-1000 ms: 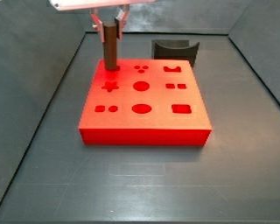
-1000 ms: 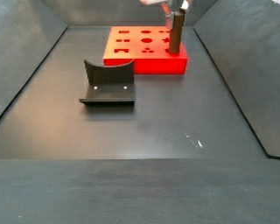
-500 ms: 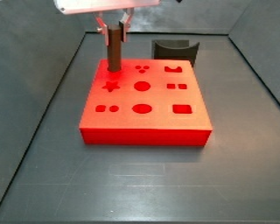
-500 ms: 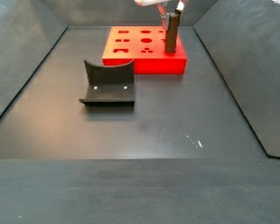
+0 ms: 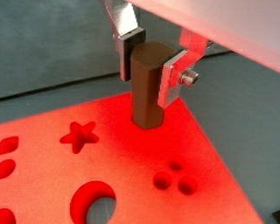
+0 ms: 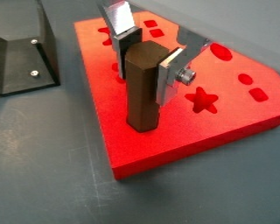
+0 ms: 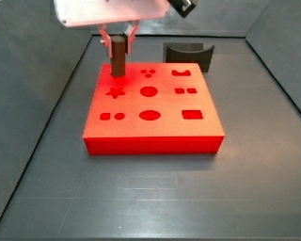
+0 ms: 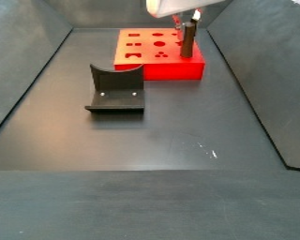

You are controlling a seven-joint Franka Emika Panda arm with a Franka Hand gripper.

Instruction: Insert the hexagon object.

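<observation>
The hexagon object [image 6: 143,89], judged light, stiff and fairly smooth, is clamped near its top by the gripper [image 6: 145,54] over the red block's [image 6: 189,131] far-left corner, its lower end seemingly in a hole.

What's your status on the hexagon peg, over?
Pincer shut on the hexagon peg, over the red block's corner. Peg upright, lower end at the block's top, seating unconfirmed. Nothing in the way; fixture stands apart.

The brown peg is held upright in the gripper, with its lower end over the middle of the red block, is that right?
Not the middle: the brown peg, upright in the gripper, has its lower end at a corner of the red block, as both wrist views show.
</observation>
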